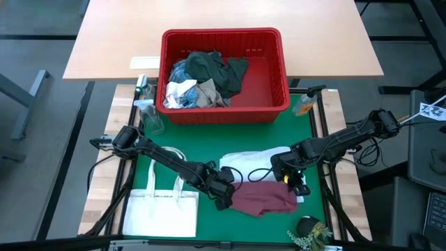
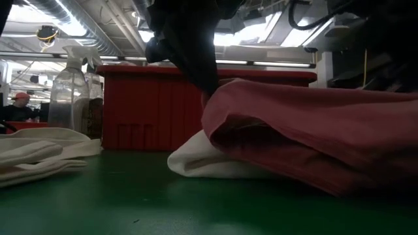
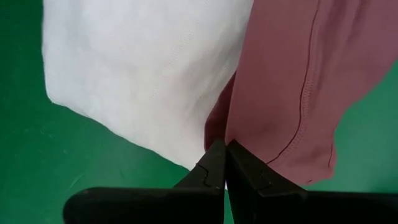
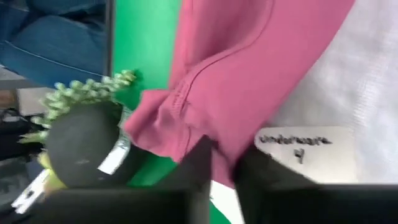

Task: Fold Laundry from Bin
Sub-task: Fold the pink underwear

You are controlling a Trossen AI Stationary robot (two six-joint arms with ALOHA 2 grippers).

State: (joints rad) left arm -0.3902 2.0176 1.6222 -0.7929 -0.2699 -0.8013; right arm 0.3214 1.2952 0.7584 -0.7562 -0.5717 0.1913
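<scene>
2 arms reach low over the desk [image 1: 150, 178]. Left gripper [image 3: 225, 152] and right gripper [image 4: 224, 155] each pinch the rumpled maroon garment [image 1: 265, 197] lying partly over white cloth [image 1: 254, 160].

"Underwear 4" on white label [image 4: 303, 151]

Overhead, table-level, two close wrist views

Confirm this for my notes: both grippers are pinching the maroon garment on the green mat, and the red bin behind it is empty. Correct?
Not quite. The red bin is not empty: the high view shows a heap of laundry in its left half. The rest holds: the left gripper and the right gripper are each shut on the maroon garment on the green mat.
</scene>
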